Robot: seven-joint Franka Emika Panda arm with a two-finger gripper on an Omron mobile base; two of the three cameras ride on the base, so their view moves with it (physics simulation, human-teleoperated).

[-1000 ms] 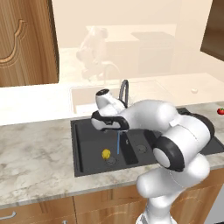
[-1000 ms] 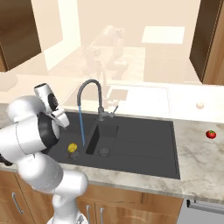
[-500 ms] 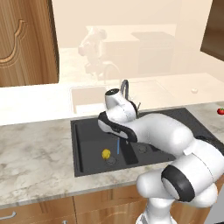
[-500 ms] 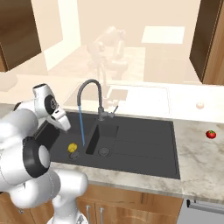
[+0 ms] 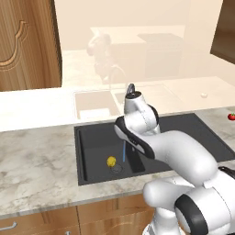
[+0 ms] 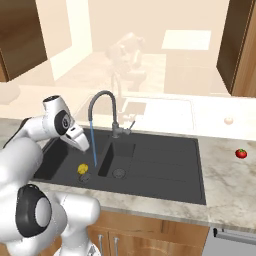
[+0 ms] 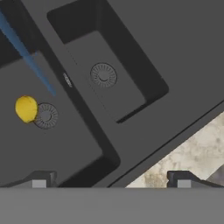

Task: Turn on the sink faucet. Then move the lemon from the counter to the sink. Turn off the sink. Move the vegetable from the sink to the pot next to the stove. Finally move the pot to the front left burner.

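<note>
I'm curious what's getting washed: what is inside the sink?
In the sink, a lemon lies beside the larger basin's drain, near the running water. The smaller basin holds just its drain. The arm hides part of the basin.

light: bright, even | shadows: faint | glare: none | render slightly soft, pixelated

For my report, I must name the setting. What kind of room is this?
A rendered kitchen, most likely: a black double-basin sink set in a marbled counter over wooden cabinets, with a gooseneck faucet running water near a lemon.
</note>
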